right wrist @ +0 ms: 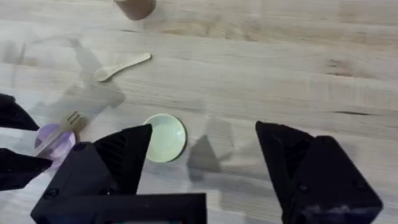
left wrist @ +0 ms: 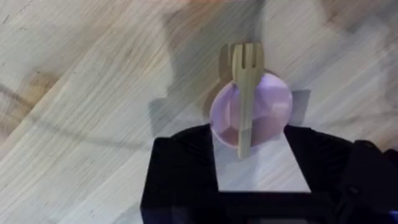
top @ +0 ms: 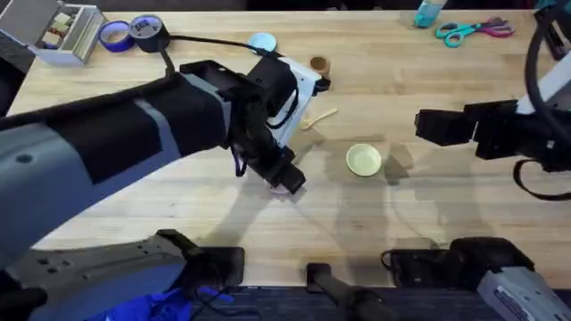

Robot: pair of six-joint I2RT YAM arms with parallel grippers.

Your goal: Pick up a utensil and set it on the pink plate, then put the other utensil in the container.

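- The left arm reaches from the lower left, large and dark under the overhead camera, across to the table's middle, its wrist bent down over the pink plate (left wrist: 252, 115).
- The left gripper (left wrist: 249, 180) hangs just above the plate; its black fingers stand apart, with nothing between them.
- The fork (left wrist: 244, 99) lies across the pink plate, tines past the plate's far rim over the table (top: 428, 205), handle end near the gripper.
- In the right wrist view, the fork (right wrist: 59, 130) lies tilted on the plate (right wrist: 53, 140), beside the left arm's dark fingers.
- The right arm comes in from the right edge and is held level above the table, well apart from the left arm.
- The right gripper (right wrist: 202, 168) has its fingers spread wide and empty, high above the table to the right of the pale green dish (top: 363, 160).
- The spoon (top: 318, 117) lies flat on the wood, between the dish and the brown container (top: 318, 65), touching neither.
- The container stands upright towards the far side of the table.
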